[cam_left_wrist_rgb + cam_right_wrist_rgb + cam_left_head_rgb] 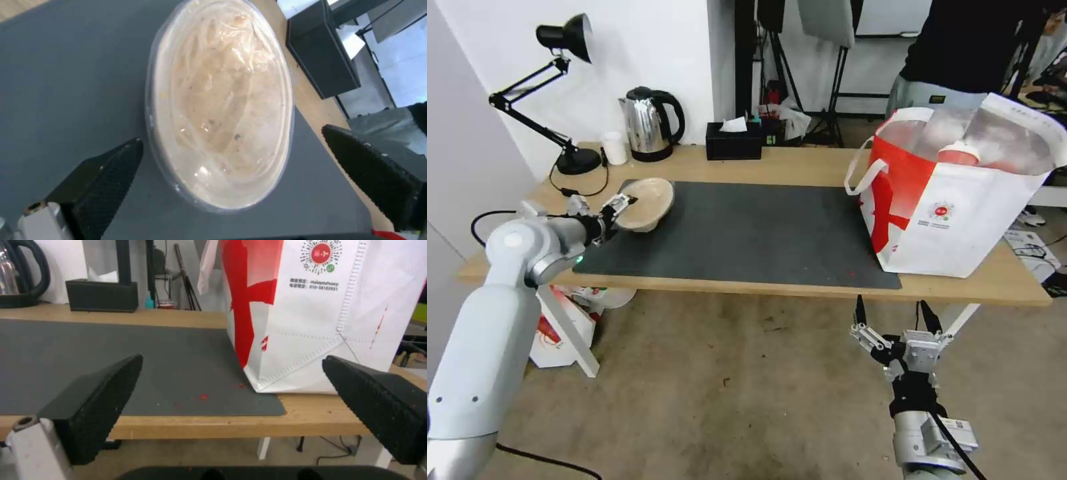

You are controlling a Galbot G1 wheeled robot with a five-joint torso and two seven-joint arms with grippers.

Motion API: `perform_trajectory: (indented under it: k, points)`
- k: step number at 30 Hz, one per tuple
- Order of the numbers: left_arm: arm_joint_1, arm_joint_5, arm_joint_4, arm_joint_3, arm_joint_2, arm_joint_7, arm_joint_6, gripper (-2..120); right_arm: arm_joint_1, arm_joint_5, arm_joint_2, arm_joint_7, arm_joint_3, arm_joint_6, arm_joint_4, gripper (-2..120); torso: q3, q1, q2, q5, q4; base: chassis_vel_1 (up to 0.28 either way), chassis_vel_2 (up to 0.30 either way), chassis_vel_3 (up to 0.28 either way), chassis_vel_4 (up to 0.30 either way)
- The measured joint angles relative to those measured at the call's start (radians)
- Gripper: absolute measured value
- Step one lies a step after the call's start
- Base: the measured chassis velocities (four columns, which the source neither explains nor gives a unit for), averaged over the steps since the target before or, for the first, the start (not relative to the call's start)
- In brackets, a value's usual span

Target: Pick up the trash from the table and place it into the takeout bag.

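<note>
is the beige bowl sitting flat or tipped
Flat: the beige pulp bowl sits on the dark grey mat, its film-covered top facing up.

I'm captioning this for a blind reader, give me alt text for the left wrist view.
The left hand, fingers open, sits at the near rim of a beige pulp bowl on the dark grey mat. A black tissue box stands beyond.

Red cup (958,153) half-hidden inside bag (960,220)

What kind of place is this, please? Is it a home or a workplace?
Probably an office or lab work area, not a home: a long wooden desk with a desk lamp and kettle, and tripod stands on the floor behind.
</note>
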Motion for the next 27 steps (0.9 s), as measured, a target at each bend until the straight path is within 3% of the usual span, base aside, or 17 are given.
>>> perform_trajectory:
  k: [8,19,22,27]
  points:
    - [-0.051,0.031,0.054,0.035,-0.033,0.003,0.001,100,0.000,0.000,0.000,0.000,0.000,0.000,0.000,100,0.000,0.000,0.000,0.0001,-0.0001,0.000,0.000,0.000,0.000]
    - [-0.054,0.041,0.068,0.039,-0.040,0.011,0.003,100,0.000,0.000,0.000,0.000,0.000,0.000,0.000,100,0.000,0.000,0.000,0.0002,-0.0001,0.000,0.000,0.000,0.000]
    - [-0.046,0.044,0.062,0.034,-0.035,0.012,0.003,86,0.000,0.000,0.000,0.000,0.000,0.000,0.000,100,0.000,0.000,0.000,0.0000,0.0001,0.000,0.000,0.000,0.000]
    - [-0.038,0.047,0.046,0.029,-0.033,0.012,0.003,73,0.000,0.000,0.000,0.000,0.000,0.000,0.000,100,0.000,0.000,0.000,0.0000,-0.0002,0.000,0.000,0.000,0.000]
